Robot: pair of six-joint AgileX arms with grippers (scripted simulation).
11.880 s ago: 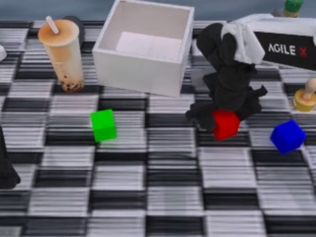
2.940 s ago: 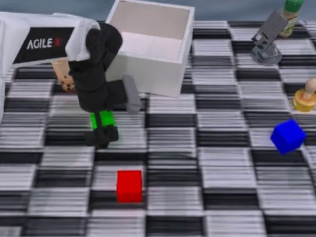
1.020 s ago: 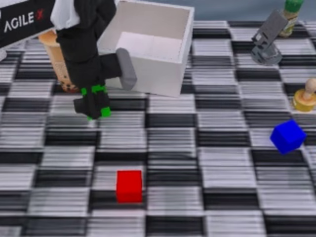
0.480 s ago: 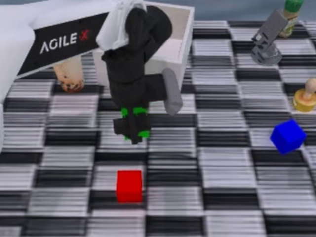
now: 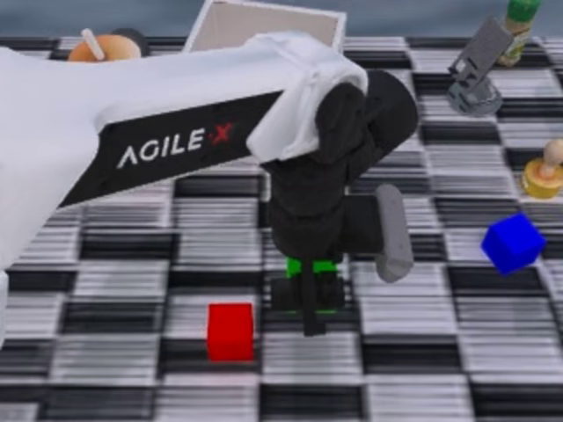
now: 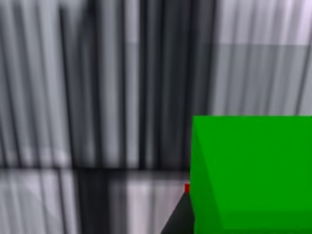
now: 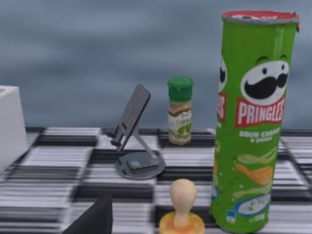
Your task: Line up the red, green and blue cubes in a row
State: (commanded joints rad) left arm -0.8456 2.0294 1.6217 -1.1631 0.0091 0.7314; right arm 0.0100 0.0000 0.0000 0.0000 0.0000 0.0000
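My left arm reaches in from the left of the top view, and its gripper [image 5: 308,301] is shut on the green cube [image 5: 313,266], which shows only as green slivers between the black fingers. The held cube hangs just right of the red cube [image 5: 230,331], which lies on the table near the front. In the left wrist view the green cube [image 6: 251,173] fills the corner and a sliver of the red cube [image 6: 186,187] peeks past its edge. The blue cube [image 5: 513,243] rests alone at the right. My right arm is out of the top view; only a dark part of its gripper [image 7: 95,217] shows.
The white box [image 5: 264,19] at the back is mostly hidden under my left arm. A bubble tea cup [image 5: 101,46] stands back left. A phone stand [image 5: 475,66], a seasoning bottle [image 5: 521,16] and a wooden stamp [image 5: 545,171] stand at the right. A Pringles can [image 7: 253,117] rises beside the stamp.
My left gripper has carried the green cube from beside the white box toward the front and right, to just right of the red cube. The red cube has moved from centre right to the front, centre left; the blue cube has not moved.
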